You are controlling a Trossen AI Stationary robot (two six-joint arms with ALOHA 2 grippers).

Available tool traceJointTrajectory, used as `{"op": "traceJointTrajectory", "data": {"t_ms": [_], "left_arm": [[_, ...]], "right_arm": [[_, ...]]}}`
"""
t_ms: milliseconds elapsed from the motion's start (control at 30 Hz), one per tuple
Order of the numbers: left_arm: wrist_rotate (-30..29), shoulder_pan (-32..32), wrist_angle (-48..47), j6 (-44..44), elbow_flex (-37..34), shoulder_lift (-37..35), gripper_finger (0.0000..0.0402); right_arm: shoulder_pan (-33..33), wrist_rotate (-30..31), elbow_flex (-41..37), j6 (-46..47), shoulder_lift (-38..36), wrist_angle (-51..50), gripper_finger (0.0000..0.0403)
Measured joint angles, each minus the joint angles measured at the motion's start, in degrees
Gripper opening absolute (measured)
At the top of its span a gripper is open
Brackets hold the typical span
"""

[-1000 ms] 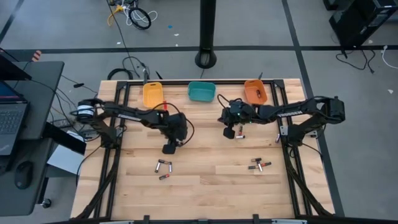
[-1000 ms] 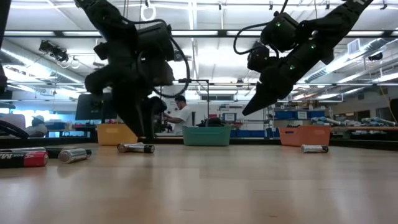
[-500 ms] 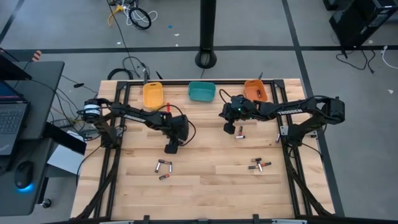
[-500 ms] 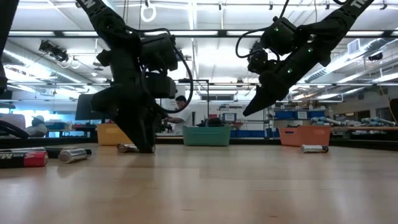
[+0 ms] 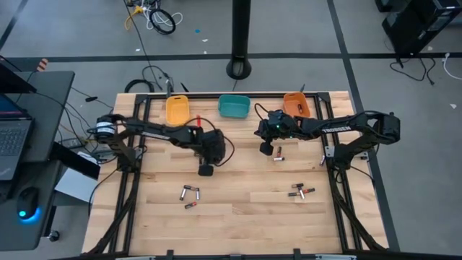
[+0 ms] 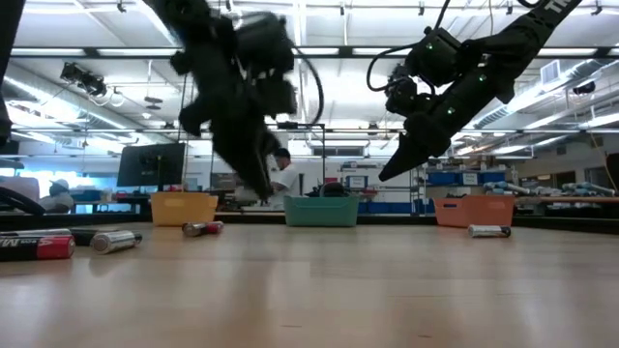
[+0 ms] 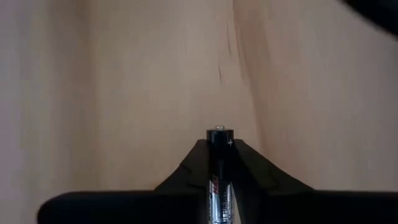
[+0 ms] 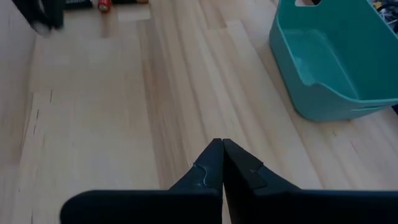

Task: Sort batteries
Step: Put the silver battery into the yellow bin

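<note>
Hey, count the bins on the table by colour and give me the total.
Yellow bin: 1
Teal bin: 1
Orange bin: 1
Total: 3 bins

floor [image 5: 404,79]: grey, dark seam lines, loose cables [image 5: 155,16] | pole [image 5: 239,36]: black, round base behind my counter [image 5: 238,217] | side desk [image 5: 32,115]: dark, laptop [image 5: 11,137], mouse [image 5: 27,202] | ceiling [image 6: 319,77]: white beams, strip lights | back of room: shelves [image 6: 571,188], monitor [image 6: 150,166], a person [image 6: 285,179] standing
</note>
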Motion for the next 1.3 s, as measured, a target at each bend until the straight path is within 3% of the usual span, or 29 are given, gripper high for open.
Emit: {"op": "traceJointTrajectory", "data": {"t_ms": [200, 333, 467, 600, 867, 1300], "left_arm": [[-7.6, 6.6, -9.6, -3.0, 3.9, -7.9, 0.0044], [-12.4, 14.8, -13.8, -7.1, 2.5, -12.7, 0.0044], [-13.1, 24.3, -16.9, -9.0, 1.2, -14.9, 0.0044], [-10.1, 32.6, -20.1, -7.3, 0.8, -14.8, 0.0044], [-9.6, 44.3, -19.7, -2.3, 0.8, -12.5, 0.0044], [-9.6, 51.3, -15.6, 0.7, 0.9, -2.0, 0.0044]], "right_arm": [[-0.1, 0.0, 0.0, -0.2, -0.5, -1.4, 0.0015], [-0.2, 0.0, 0.0, -1.1, -0.5, -1.8, 0.0011], [-0.6, 0.0, 0.0, -1.2, -0.5, -1.9, 0.0014], [-0.7, 0.0, 0.0, -1.2, -0.5, -1.6, 0.0017], [-0.7, 0.0, 0.0, -1.2, -0.5, -0.6, 0.0014], [-0.7, 0.0, 0.0, -1.5, -0.4, 0.9, 0.0013]]}}
